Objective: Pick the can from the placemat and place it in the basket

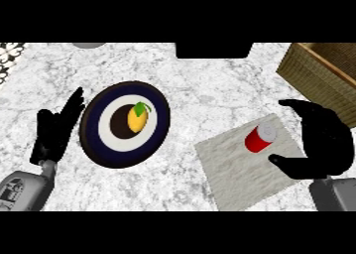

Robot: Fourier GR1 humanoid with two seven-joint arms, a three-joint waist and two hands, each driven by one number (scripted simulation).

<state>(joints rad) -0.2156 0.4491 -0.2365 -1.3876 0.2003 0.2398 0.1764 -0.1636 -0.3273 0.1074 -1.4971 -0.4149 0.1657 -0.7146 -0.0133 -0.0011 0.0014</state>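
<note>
The can (261, 138) stands on our placemat (239, 171), toward its upper right part, red with a pale top, tilted a little. Our right hand (326, 144) is spread wide around it, with fingers (301, 106) arched above and thumb (283, 161) below, and we see a gap on every side. The basket (312, 79) sits at the counter's (202, 89) upper right, apart from the can. Our left hand (54, 130) rests with straight fingers just beside a dark-rimmed plate (90, 126), and a yellow fruit (138, 120) lies at the plate's middle.
</note>
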